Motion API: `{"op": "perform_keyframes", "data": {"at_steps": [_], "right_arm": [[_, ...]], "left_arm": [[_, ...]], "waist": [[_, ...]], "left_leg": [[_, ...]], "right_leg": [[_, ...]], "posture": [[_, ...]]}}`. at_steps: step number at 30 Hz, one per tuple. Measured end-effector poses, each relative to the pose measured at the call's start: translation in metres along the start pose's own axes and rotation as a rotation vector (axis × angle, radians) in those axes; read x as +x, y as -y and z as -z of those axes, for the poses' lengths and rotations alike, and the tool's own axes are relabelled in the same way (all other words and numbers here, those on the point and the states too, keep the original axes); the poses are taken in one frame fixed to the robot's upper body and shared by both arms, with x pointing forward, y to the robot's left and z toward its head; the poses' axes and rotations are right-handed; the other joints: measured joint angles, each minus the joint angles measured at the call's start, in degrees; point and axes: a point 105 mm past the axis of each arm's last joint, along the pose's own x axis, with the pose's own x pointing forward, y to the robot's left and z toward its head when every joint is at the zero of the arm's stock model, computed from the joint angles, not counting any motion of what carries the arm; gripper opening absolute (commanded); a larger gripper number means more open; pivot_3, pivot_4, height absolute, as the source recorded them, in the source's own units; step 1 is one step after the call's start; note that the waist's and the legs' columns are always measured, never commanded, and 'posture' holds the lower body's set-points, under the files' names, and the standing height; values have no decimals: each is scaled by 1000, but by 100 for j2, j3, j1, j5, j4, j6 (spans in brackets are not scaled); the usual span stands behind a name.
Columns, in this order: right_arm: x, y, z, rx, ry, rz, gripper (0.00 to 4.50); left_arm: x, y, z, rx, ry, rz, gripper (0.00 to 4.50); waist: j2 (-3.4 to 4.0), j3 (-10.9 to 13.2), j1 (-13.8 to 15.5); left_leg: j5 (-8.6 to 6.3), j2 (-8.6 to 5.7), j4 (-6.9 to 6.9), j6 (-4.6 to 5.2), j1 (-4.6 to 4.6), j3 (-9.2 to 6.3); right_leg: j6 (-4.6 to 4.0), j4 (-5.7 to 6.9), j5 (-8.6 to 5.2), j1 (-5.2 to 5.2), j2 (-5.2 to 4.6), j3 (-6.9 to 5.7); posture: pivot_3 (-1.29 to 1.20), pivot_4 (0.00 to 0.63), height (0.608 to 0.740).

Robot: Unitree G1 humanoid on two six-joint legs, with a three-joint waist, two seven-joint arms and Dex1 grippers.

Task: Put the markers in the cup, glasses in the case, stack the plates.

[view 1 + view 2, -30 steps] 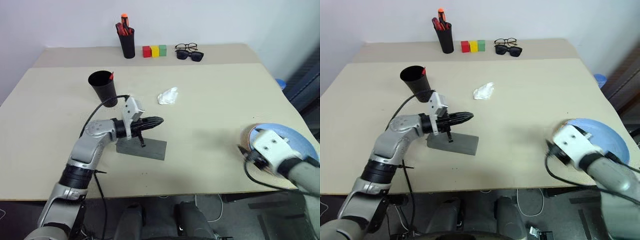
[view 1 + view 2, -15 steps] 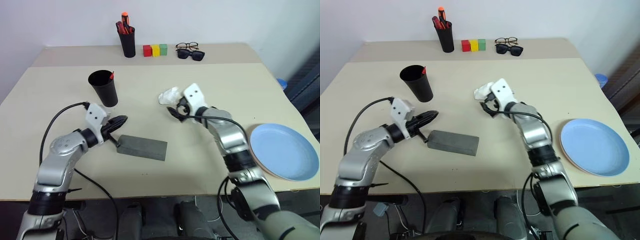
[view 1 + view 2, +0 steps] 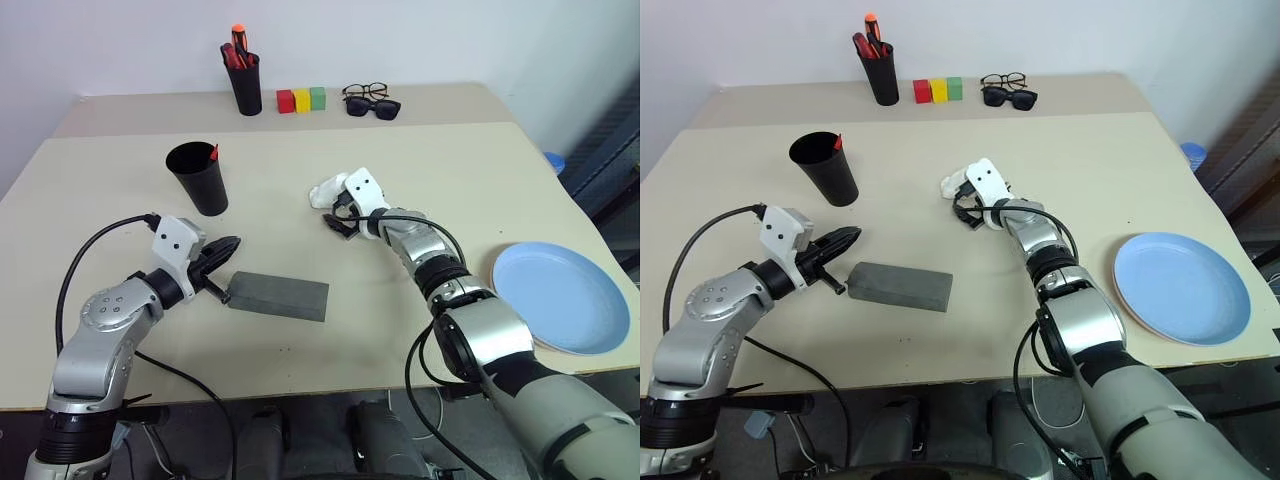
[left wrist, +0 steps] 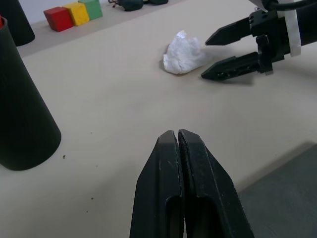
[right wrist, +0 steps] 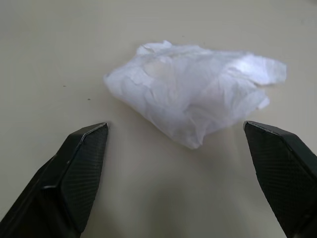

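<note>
1. Your left gripper (image 3: pixel 232 243) was pinched fully closed with nothing between its fingers, hovering low over the beige table (image 3: pixel 450 170), just beside the near-left end of the grey case (image 3: pixel 277 296), whose lid was down.
2. Your right gripper (image 4: pixel 218 54) had its two fingers spread wide, holding nothing, aimed at a crumpled white tissue (image 5: pixel 193 101) near the middle of the table; the tissue lay just ahead of the fingertips, apart from them.
3. The black cup (image 3: pixel 198 178) stood upright behind the left gripper, with the red tip of one marker (image 3: pixel 213 153) poking above its rim.
4. The light blue plate (image 3: pixel 561 297) rested on the pink plate (image 3: pixel 548 343) at the table's right edge.
5. The wire-frame glasses (image 3: pixel 362 91) lay at the far edge just behind dark sunglasses (image 3: pixel 371 106), beside red, yellow and green blocks (image 3: pixel 301 99) and a pen pot (image 3: pixel 245 88).
</note>
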Motion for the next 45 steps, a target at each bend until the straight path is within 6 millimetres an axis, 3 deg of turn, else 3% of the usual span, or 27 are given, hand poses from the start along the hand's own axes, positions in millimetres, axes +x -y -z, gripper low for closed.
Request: {"op": "perform_keyframes", "data": {"at_steps": [6,7,17,19,22,26,29,35,38,42,45], "right_arm": [[1,-4,-1,23,22,-35,79],[1,-4,-1,24,25,-37,29],[-10,4,-10,-54,109,-17,29],[-38,19,-9,-112,158,35,29],[-100,43,2,-171,131,136,29],[-171,54,-5,-192,98,257,29],[-222,61,3,-203,22,365,29],[-287,61,36,-124,-157,509,29],[-304,59,55,-91,-250,533,843],[-313,61,69,-92,-320,538,2752],[-310,69,55,-165,-273,537,2752]], "left_arm": [[-1,0,0,-4,-5,-2,0],[-1,0,0,-4,-6,-1,0],[3,4,-3,2,1,24,0],[10,10,-6,4,12,62,0],[20,19,-13,3,34,128,0],[41,37,-25,-10,80,255,0],[55,44,-25,-16,79,337,0],[79,57,-27,-24,99,451,0],[87,60,-27,-20,107,476,0],[88,58,-22,-12,100,468,0],[82,53,-22,-4,103,453,0]], "waist": [[1,1,5],[1,1,6],[2,1,21],[6,3,114],[13,4,228],[17,3,202],[18,1,194],[18,0,195],[18,0,196],[20,0,174],[19,0,166]], "left_leg": [[0,0,0,0,0,1],[0,0,0,0,-1,1],[0,-1,0,0,-3,0],[0,3,4,-1,-26,-22],[0,-5,31,-1,-91,-25],[0,-10,29,0,-79,-22],[0,-6,22,0,-63,-17],[0,-8,27,1,-60,-9],[0,-8,27,1,-56,-8],[0,-7,25,1,-49,-7],[0,-5,21,1,-35,-8]], "right_leg": [[0,0,0,0,-1,1],[0,0,0,0,-1,1],[0,-2,0,-1,-4,1],[1,-4,0,-10,-13,-10],[5,-4,2,-58,-23,-15],[4,-1,2,-49,-8,-15],[2,-5,0,-34,7,-17],[3,-7,0,-24,7,-15],[3,-7,0,-21,8,-14],[3,-6,0,-21,7,-6],[4,-6,0,-10,8,-3]], "posture": [[0,150,740],[0,150,740],[0,150,740],[0,150,740],[0,150,740],[0,150,740],[0,150,740],[0,150,740],[0,150,740],[0,150,740],[0,150,740]]}}
